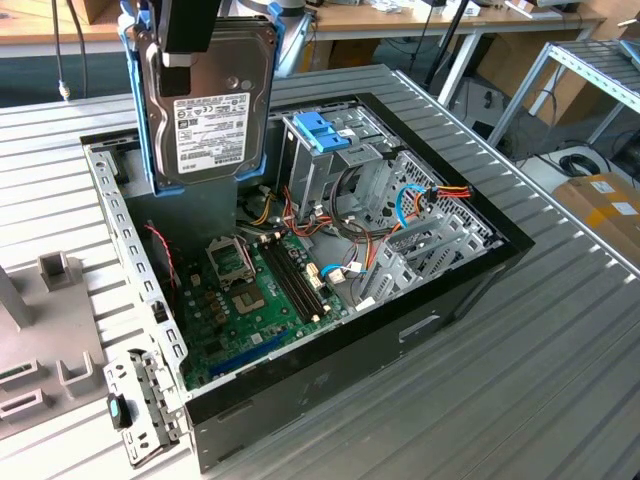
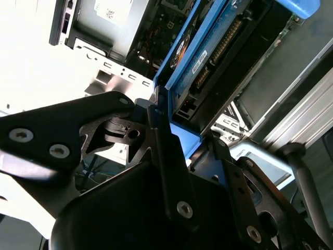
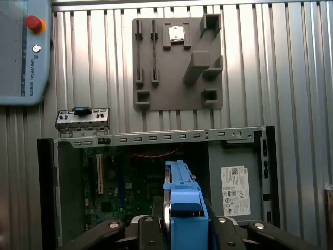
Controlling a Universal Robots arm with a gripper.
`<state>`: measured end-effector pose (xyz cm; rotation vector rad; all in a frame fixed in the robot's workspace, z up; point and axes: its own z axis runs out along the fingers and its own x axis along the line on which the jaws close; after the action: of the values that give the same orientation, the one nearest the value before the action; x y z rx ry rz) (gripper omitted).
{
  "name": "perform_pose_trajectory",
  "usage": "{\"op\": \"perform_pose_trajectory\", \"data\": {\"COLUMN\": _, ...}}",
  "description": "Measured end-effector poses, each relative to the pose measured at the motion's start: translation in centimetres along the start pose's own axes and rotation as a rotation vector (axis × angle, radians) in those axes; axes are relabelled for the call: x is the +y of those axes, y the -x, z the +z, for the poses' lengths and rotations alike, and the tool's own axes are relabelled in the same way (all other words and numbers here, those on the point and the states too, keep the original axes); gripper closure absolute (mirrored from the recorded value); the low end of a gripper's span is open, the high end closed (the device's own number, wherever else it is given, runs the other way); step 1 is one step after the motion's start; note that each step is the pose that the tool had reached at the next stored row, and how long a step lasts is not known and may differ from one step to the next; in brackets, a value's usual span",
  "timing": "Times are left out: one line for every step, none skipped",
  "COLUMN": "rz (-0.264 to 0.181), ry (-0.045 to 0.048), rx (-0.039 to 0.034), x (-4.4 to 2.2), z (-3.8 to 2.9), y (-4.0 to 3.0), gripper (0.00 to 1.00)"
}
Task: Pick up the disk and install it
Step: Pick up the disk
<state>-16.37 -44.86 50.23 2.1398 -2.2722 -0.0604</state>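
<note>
Blue plastic rails frame the flat dark grey disk (image 1: 210,100), which hangs upright in the air over the open black metal computer case (image 1: 450,300) (green motherboard (image 1: 240,320) exposed) on the ribbed grey metal tabletop (image 1: 540,400). The black hand (image 1: 185,50) is clenched on the disk's upper end, its fingers (image 2: 161,140) set on either side of the blue frame in the second wrist view.
</note>
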Motion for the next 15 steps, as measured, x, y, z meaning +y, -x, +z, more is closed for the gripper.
{"op": "perform_pose_trajectory", "data": {"rz": 0.000, "ry": -0.0001, "rx": 0.0000, "x": -0.05, "z": 0.01, "y": 0.00, "gripper": 0.63}}
{"op": "perform_pose_trajectory", "data": {"rz": 0.000, "ry": 0.0000, "rx": 0.0001, "x": -0.10, "z": 0.01, "y": 0.01, "gripper": 0.63}}
{"op": "perform_pose_trajectory", "data": {"rz": 0.000, "ry": 0.0000, "rx": 0.0001, "x": -0.15, "z": 0.01, "y": 0.01, "gripper": 0.63}}
{"op": "perform_pose_trajectory", "data": {"rz": 0.000, "ry": -0.0001, "rx": 0.0002, "x": -0.21, "z": 0.01, "y": 0.01, "gripper": 0.63}}
{"op": "perform_pose_trajectory", "data": {"rz": 0.000, "ry": -0.0001, "rx": 0.0002, "x": -0.25, "z": 0.02, "y": 0.01, "gripper": 0.63}}
{"op": "perform_pose_trajectory", "data": {"rz": 0.000, "ry": -0.0001, "rx": 0.0003, "x": -0.30, "z": 0.02, "y": 0.01, "gripper": 0.63}}
{"op": "perform_pose_trajectory", "data": {"rz": 0.000, "ry": 0.0000, "rx": 0.0004, "x": -0.39, "z": 0.02, "y": 0.02, "gripper": 0.63}}
{"op": "perform_pose_trajectory", "data": {"rz": 0.000, "ry": -0.0001, "rx": 0.0005, "x": -0.45, "z": 0.03, "y": 0.02, "gripper": 0.63}}
{"op": "perform_pose_trajectory", "data": {"rz": 0.000, "ry": -0.0001, "rx": 0.0005, "x": -0.51, "z": 0.03, "y": 0.03, "gripper": 0.63}}
{"op": "perform_pose_trajectory", "data": {"rz": 0.000, "ry": -0.0001, "rx": 0.0007, "x": -0.59, "z": 0.03, "y": 0.03, "gripper": 0.63}}
{"op": "perform_pose_trajectory", "data": {"rz": 0.000, "ry": -0.0001, "rx": 0.0007, "x": -0.69, "z": 0.04, "y": 0.04, "gripper": 0.63}}
{"op": "perform_pose_trajectory", "data": {"rz": 0.000, "ry": -0.0001, "rx": 0.0008, "x": -0.74, "z": 0.04, "y": 0.04, "gripper": 0.63}}
{"op": "perform_pose_trajectory", "data": {"rz": 0.000, "ry": -0.0001, "rx": 0.0008, "x": -0.81, "z": 0.05, "y": 0.04, "gripper": 0.63}}
{"op": "perform_pose_trajectory", "data": {"rz": 0.000, "ry": -0.0001, "rx": 0.0009, "x": -0.88, "z": 0.05, "y": 0.04, "gripper": 0.63}}
{"op": "perform_pose_trajectory", "data": {"rz": 0.000, "ry": -0.0001, "rx": 0.0009, "x": -0.94, "z": 0.05, "y": 0.04, "gripper": 0.63}}
